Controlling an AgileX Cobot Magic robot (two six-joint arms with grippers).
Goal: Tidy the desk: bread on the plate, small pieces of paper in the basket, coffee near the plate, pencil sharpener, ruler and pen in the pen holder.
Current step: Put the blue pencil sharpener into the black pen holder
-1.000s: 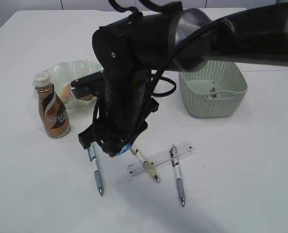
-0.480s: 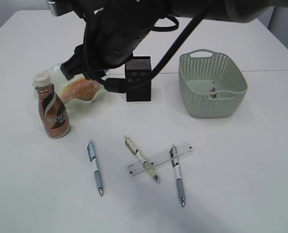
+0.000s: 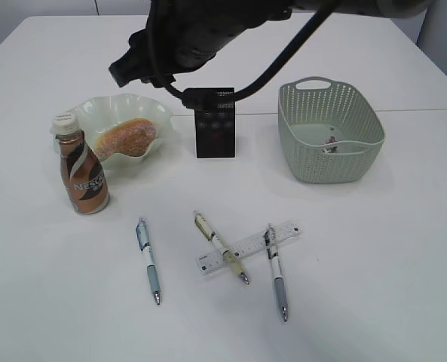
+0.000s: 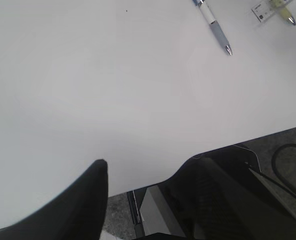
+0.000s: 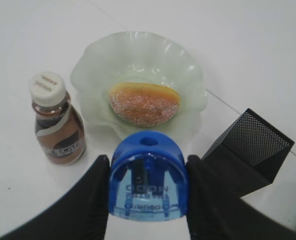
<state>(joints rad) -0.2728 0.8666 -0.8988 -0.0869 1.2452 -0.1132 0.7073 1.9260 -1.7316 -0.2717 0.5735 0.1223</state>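
My right gripper (image 5: 147, 164) is shut on the blue pencil sharpener (image 5: 148, 187), held in the air above the plate (image 5: 90, 65) and the black mesh pen holder (image 5: 250, 142). The bread (image 5: 144, 104) lies in the plate, and the coffee (image 5: 55, 125) stands just beside it. In the exterior view the right arm (image 3: 200, 30) hangs over the pen holder (image 3: 215, 124). Three pens (image 3: 148, 260) (image 3: 221, 247) (image 3: 276, 271) and the ruler (image 3: 246, 247) lie on the desk (image 3: 374, 249). Small pieces of paper (image 3: 330, 143) sit in the basket (image 3: 329, 162). My left gripper (image 4: 145, 170) is open and empty near the desk's front edge.
The plate (image 3: 106, 109), bread (image 3: 125, 139) and coffee (image 3: 82, 177) stand at the back left, the basket at the back right. The left wrist view shows one pen (image 4: 213, 27), the tip of a second and the ruler's end (image 4: 262, 9) far off, with dark gear below the desk edge.
The right arm has lifted from the pens and ruler and moved back, up toward the pen holder, with the sharpener in its jaws. The left gripper has not visibly moved.
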